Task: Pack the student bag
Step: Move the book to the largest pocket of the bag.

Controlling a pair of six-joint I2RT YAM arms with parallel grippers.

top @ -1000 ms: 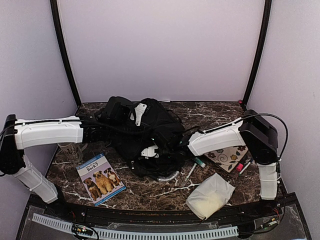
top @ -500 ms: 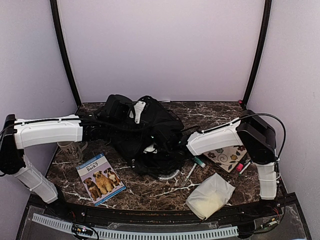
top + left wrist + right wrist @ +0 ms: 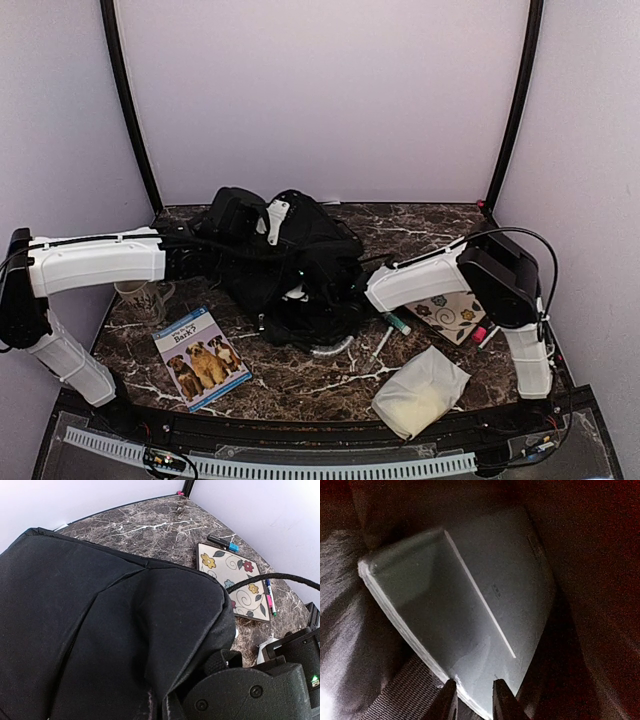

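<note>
The student bag (image 3: 300,270) lay on the worktop (image 3: 300,378). Inside the bag, the right hand (image 3: 474,685) was open at a pale flat thing (image 3: 470,605). The left hand (image 3: 207,252) was at the bag's left side, and I could not tell if it was open or closed.

A dark brown marble-patterned worktop (image 3: 300,378) with white veins fills the floor of a booth. The back wall (image 3: 320,100) and both side walls (image 3: 50,120) are plain pale lilac. Two black posts (image 3: 128,110) rise at the rear corners. A white perforated strip (image 3: 300,468) runs along the near edge. The light is soft and even.
</note>
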